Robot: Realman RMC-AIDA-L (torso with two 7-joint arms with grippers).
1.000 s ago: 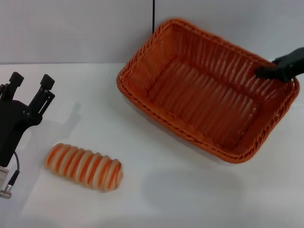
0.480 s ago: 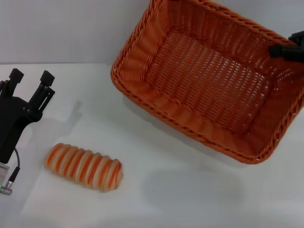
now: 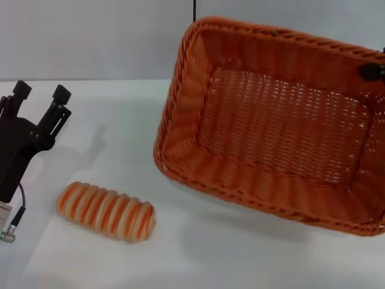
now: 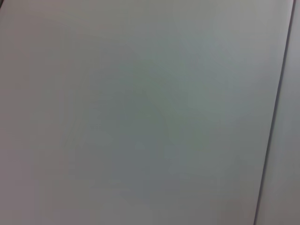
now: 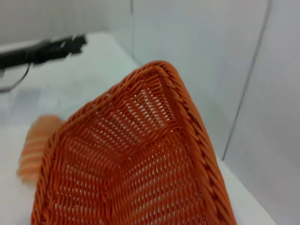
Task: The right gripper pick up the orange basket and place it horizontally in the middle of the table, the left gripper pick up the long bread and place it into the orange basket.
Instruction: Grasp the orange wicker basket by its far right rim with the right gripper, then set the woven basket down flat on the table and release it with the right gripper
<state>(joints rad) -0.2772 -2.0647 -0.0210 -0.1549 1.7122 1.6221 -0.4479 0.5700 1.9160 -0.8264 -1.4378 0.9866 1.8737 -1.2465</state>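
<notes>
The orange basket (image 3: 180,102) hangs tilted above the right half of the table (image 3: 240,259), its open side turned toward me. My right gripper (image 3: 373,71) shows only as a black tip at the basket's far right rim, shut on it. The right wrist view looks along the basket's woven inside (image 5: 140,154). The long bread (image 3: 105,211) lies on the table at the front left, clear of the basket. Behind and to the left of the bread, my left gripper (image 3: 42,91) stands open and empty.
A grey wall (image 3: 90,36) runs along the back of the table, with a thin dark seam running down it behind the basket. The left wrist view holds only a plain pale surface (image 4: 140,112).
The basket has been lifted off the table, tipped up toward me and swung so its long side lies more across the view. The right gripper has shifted right. Bread and left gripper stayed put.
</notes>
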